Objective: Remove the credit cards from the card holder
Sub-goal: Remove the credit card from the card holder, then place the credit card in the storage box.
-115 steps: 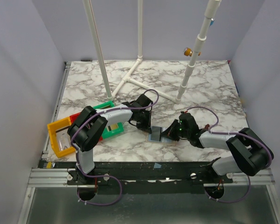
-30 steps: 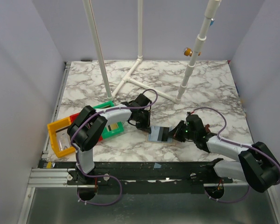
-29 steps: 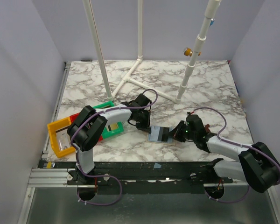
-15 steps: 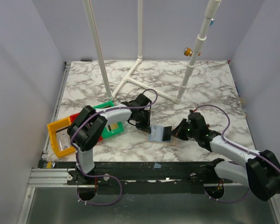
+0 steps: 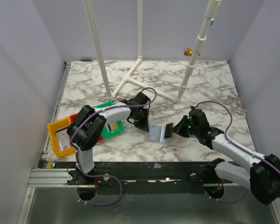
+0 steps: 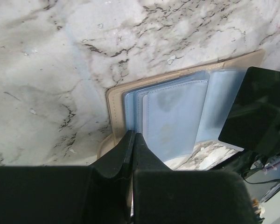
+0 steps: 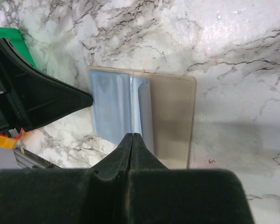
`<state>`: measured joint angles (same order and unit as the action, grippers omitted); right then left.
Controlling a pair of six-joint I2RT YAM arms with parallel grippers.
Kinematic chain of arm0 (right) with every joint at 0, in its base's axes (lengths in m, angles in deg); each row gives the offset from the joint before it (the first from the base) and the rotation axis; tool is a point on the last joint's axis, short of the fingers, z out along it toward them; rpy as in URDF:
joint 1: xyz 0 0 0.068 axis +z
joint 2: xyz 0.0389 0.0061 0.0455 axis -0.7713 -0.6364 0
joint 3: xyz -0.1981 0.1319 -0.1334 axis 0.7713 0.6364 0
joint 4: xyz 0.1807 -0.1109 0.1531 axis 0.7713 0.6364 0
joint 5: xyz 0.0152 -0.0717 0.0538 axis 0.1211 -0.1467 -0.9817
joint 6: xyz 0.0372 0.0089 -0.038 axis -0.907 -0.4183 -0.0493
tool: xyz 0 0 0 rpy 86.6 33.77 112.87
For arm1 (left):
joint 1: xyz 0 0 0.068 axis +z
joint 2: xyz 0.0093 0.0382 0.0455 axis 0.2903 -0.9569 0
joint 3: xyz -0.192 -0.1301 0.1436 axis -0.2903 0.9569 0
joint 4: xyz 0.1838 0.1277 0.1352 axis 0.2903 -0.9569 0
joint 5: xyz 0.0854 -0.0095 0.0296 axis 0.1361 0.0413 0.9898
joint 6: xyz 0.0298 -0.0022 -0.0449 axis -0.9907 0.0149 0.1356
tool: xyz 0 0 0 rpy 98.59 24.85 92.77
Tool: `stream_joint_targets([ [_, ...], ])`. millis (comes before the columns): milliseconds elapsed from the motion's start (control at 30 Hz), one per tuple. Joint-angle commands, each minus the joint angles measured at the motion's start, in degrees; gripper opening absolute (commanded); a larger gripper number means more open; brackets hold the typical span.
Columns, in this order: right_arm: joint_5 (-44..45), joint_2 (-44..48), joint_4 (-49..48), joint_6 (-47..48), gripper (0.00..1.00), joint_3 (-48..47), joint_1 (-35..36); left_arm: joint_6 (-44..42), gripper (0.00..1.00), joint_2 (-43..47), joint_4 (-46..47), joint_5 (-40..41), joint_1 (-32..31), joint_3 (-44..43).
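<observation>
**Pinning the card holder [image 5: 155, 134], pinching a credit card [image 5: 168, 131]**

From above, the card holder lies open on the surface [image 5: 210, 88], near centre. Left wrist: the left end effector [image 6: 133, 137], fingers together, rests its tips on the holder's edge. Right wrist: the right end effector [image 7: 132, 136] clamps the card edge-on.

The left pincer [image 6: 133, 137], tips together, touches the beige-edged card holder [image 6: 172, 116]; a dark card [image 6: 259, 109] overlaps its far end.

- the card holder [image 5: 155, 135] lies open on the counter [image 5: 200, 88], near the front edge, between both grippers.
- the left gripper [image 5: 143, 124] touches its left edge.
- the right gripper [image 5: 178, 129], at its right, pinches a card [image 5: 168, 131] tilted above it.
- bins [image 5: 53, 126] sit further left.
</observation>
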<state>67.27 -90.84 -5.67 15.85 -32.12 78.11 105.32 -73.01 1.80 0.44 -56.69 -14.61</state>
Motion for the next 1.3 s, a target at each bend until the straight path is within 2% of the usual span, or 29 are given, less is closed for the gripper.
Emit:
stream_joint_targets([
  [0,0.9,1.0,2.5,0.9,0.01,-2.7,-0.3,-1.3,0.00,2.6,-2.8,3.0,0.8,-1.5],
  [33,0.8,0.9,2.5,1.0,0.01,-3.2,-0.3,-1.3,0.00,3.3,-2.9,2.9,1.0,-1.5],
  [100,0.5,0.8,2.5,1.0,0.01,-4.4,-0.3,-1.3,0.12,5.3,-2.9,2.4,1.7,-1.3],
  [167,0.0,0.4,2.6,1.1,0.01,-5.5,-0.3,-1.3,0.27,7.4,-2.8,1.6,2.4,-1.1],
  [267,-1.0,0.0,2.4,1.1,0.01,-7.2,-0.3,-1.4,0.60,10.8,-2.7,0.1,3.8,-0.6],
  [367,-2.2,-0.2,1.9,0.9,0.01,-9.0,-0.4,-0.6,0.68,14.5,-0.6,-4.3,5.9,1.2],
  [600,-8.2,-1.0,-0.6,-0.4,0.01,-14.1,-0.5,6.0,0.69,21.8,11.6,-21.0,12.2,8.1],
  [867,-20.2,-3.9,-11.5,-6.1,0.01,-16.6,-0.4,14.7,0.68,25.8,26.2,-32.5,14.3,12.2],
  [967,-23.5,-5.6,-15.7,-8.5,0.01,-16.4,-0.4,18.4,0.66,26.1,31.5,-34.6,14.3,13.4],
  [1267,-28.8,-9.0,-26.3,-13.9,0.01,-14.8,-0.4,23.1,0.58,25.4,37.5,-37.3,14.3,15.4],
])
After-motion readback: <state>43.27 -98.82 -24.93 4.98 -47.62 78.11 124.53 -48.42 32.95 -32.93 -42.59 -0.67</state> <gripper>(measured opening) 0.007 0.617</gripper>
